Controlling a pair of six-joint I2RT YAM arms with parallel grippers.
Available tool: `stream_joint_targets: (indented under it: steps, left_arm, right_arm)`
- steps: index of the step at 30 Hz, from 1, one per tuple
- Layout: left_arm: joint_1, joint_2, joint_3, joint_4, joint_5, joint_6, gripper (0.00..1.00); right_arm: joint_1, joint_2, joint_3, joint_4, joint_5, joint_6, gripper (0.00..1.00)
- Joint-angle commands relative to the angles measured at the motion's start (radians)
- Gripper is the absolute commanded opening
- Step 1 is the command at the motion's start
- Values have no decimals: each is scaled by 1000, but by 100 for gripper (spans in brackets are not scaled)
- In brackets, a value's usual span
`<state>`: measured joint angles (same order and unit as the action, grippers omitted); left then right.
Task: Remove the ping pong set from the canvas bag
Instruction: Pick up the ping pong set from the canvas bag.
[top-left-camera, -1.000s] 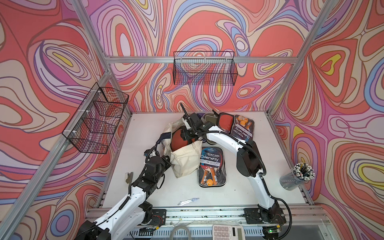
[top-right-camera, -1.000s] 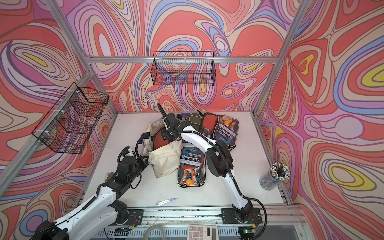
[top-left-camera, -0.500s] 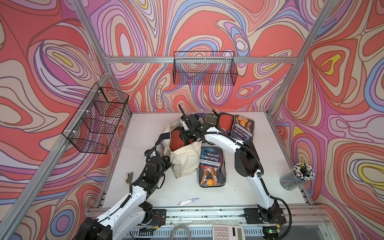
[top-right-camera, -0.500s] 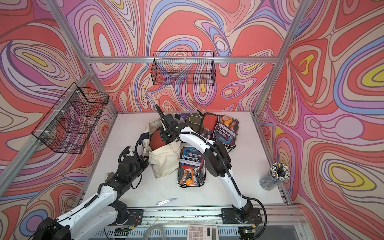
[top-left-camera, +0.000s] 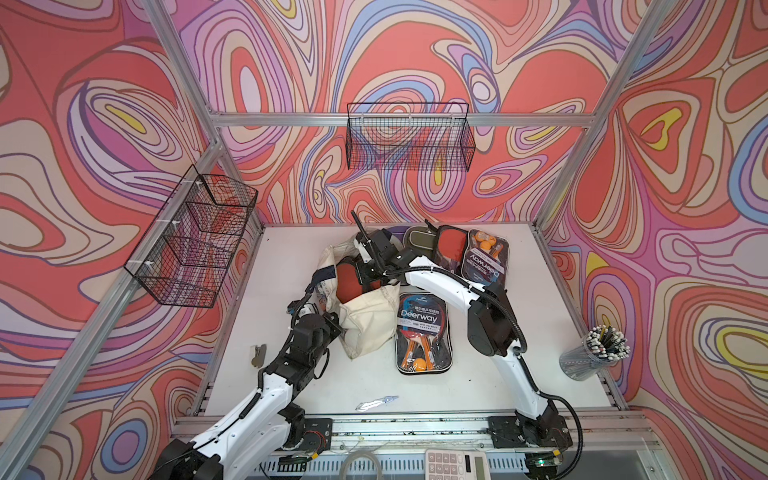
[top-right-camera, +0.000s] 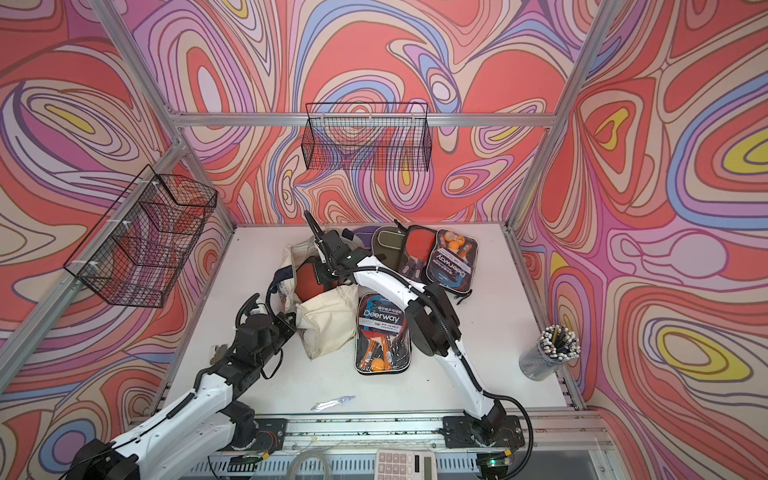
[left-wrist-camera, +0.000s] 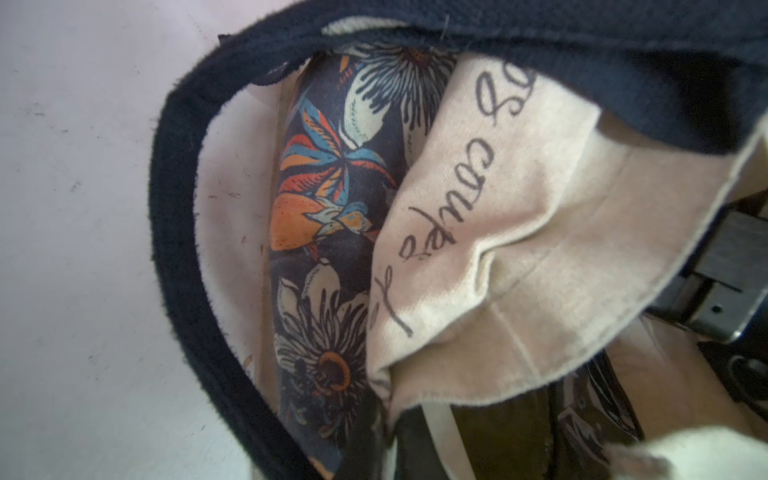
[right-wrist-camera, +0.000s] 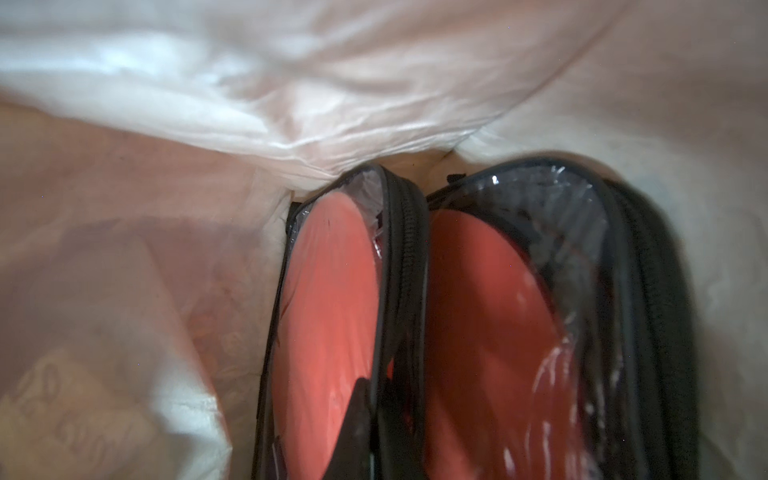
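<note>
The white left arm (top-left-camera: 266, 399) is extended to the near corner of the cream-white canvas bag (top-left-camera: 370, 320), with the left gripper (top-left-camera: 334, 328) clamped on its cloth. The white right arm (top-left-camera: 440, 286) is arched over the bag. The right gripper (right-wrist-camera: 374, 399) is lowered inside and pinched on the edge of the ping pong set (right-wrist-camera: 328, 291), a black-zipped clear pouch of red paddles.

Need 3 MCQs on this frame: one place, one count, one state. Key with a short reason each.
1. Where is the right end effector?
A) inside the canvas bag
B) over the calculator
C) in a wire basket

2. How many ping pong sets show inside the bag in the right wrist view?
A) one
B) two
C) four

3. The right end effector is:
A) wide open
B) shut on a set's zippered rim
C) shut on the pen cup

Key:
1 A, its arm reaches into the bag's mouth.
2 B, two zippered sets with red paddles stand side by side.
3 B, its jaws pinch one set's rim.
</note>
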<state>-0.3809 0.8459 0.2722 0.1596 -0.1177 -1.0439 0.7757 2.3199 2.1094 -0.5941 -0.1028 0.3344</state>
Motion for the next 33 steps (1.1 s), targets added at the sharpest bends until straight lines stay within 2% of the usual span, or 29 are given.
stream_joint_targets:
  steps: [1,11,23,33]
  left_arm:
    - [-3,-8,-18,-40,-35,4,0]
    - [-3,13,-10,-26,-39,5,0]
    - [4,-93,62,-175,-118,20,0]
    - [12,-105,53,-198,-121,13,0]
  right_arm:
    - [32,-36,16,-30,-22,1,0]
    - [33,-96,143,-87,52,-30,0]
    - [32,-158,203,-127,143,-75,0]
    - [32,-196,304,-178,208,-101,0]
